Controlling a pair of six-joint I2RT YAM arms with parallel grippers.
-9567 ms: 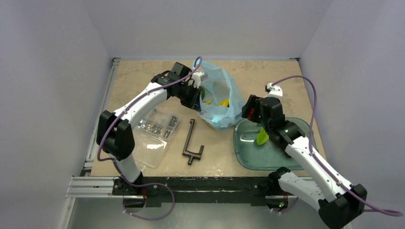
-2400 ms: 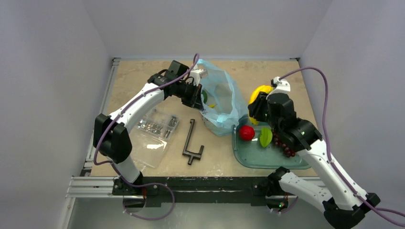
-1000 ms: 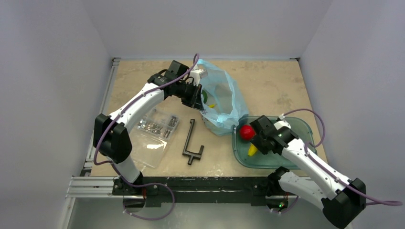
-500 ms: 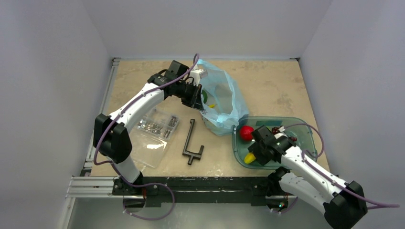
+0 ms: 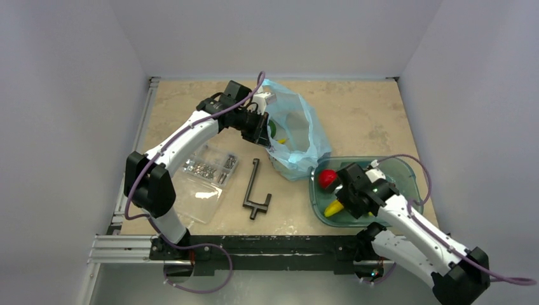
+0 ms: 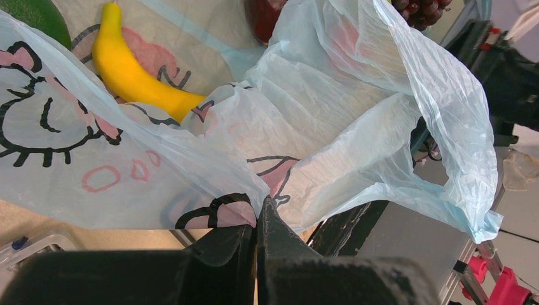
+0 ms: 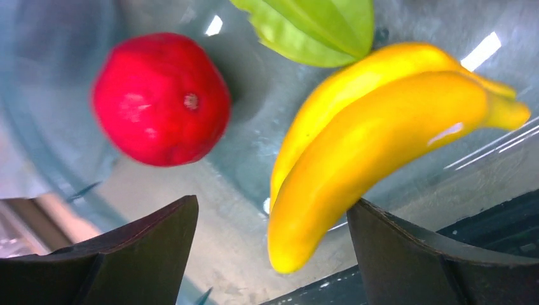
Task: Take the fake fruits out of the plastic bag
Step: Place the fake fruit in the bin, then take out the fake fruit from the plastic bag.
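Thin crinkly plastic bag, far-middle of the worktop, is pinched at its rim by the shut left jaws. Right jaws are spread wide, empty, over bananas in the tray. Bagged banana looks light, slippery; best gripped mid-body.

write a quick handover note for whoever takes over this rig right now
Left claw: shut on the rim of the plastic bag, holding it open.
Right claw: open over the tray, holding nothing.
Done: red apple, yellow bananas and green piece lie in the tray.
Left: a single banana and a dark maroon fruit are in the bag.
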